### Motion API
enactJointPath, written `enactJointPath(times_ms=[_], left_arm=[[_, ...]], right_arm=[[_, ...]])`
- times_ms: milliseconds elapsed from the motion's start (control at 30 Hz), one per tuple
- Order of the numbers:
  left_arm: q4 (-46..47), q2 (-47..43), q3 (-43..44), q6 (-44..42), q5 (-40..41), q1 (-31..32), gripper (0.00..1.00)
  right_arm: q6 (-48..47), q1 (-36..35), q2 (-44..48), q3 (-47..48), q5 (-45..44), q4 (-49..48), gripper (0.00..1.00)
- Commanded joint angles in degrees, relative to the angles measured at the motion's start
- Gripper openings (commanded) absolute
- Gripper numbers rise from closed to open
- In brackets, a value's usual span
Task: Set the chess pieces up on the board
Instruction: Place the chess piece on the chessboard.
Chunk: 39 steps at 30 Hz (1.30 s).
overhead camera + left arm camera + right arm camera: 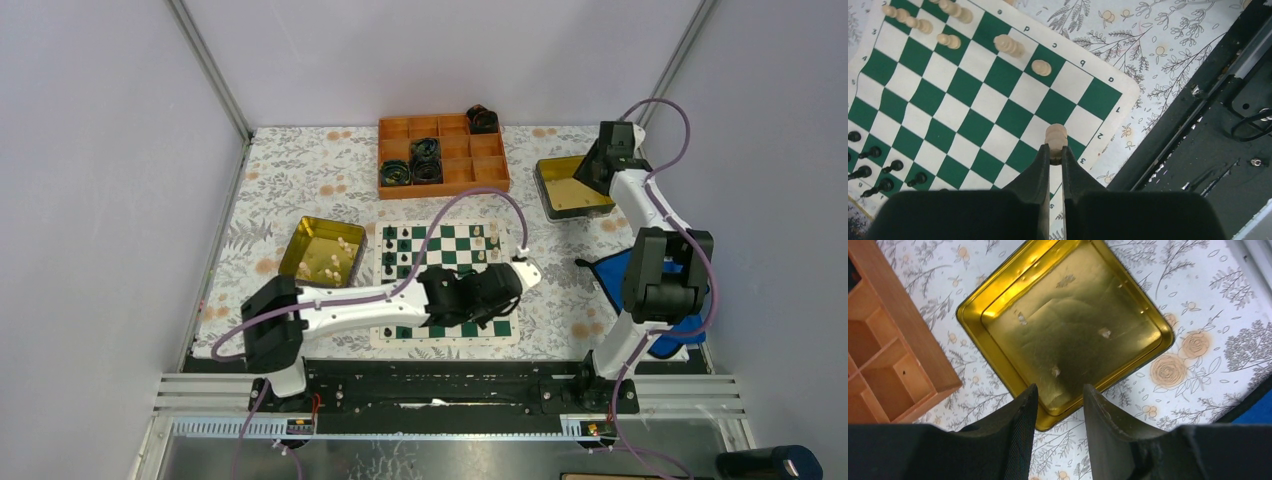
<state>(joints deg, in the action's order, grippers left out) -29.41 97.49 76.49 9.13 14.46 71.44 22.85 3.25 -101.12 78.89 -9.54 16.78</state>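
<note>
The green and white board (455, 245) lies mid-table and fills the left wrist view (973, 90). My left gripper (1055, 152) is shut on a cream piece (1056, 136), holding it over the board's near right edge, by the border numbers 2 and 3. Several cream pieces (1009, 45) stand along the board's right side, and black pieces (878, 165) along its left side. More cream pieces (335, 258) lie in the left tin (300, 250). My right gripper (1058, 395) is open and empty above the corner of an empty yellow-lined tin (1068, 320).
An orange compartment tray (443, 155) with black coiled rolls (425, 160) stands at the back. The right tin (572, 188) sits at the back right, a blue cloth (612, 272) lies by the right arm. The black rail (1208, 125) runs along the table's near edge.
</note>
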Motion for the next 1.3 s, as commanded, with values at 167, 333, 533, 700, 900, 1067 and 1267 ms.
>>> enactJointPath(times_ms=[167,333,533,700,900,1067,1267], left_arm=[[0.1,8.4,5.6,-4.2,-0.1,1.5,0.00],[0.4,12.6,8.7,-4.5,0.0,1.5,0.00],[0.4,16.9,11.7,-4.8,0.5,1.5,0.00],[0.0,19.5,13.6,-4.6,1.4,1.5,0.00],[-0.1,21.1,14.3,-4.6,2.5,1.3,0.00],[-0.1,21.4,14.3,-4.1,2.6,0.7,0.00],[0.1,21.7,14.0,-3.8,3.0,0.2,0.06]], right_arm=[[1.8,2.1,-3.0,5.5,0.2,0.7,0.46],[1.7,2.2,-3.7,5.6,0.8,0.1,0.46],[1.3,2.3,-4.1,4.9,1.0,-0.5,0.46],[1.5,2.5,-4.6,4.9,1.3,-0.9,0.46],[1.6,2.8,-4.9,5.4,2.0,-1.0,0.46],[1.5,2.8,-5.1,5.4,2.3,-1.1,0.46],[1.4,2.8,-5.3,4.7,2.4,-1.4,0.46]])
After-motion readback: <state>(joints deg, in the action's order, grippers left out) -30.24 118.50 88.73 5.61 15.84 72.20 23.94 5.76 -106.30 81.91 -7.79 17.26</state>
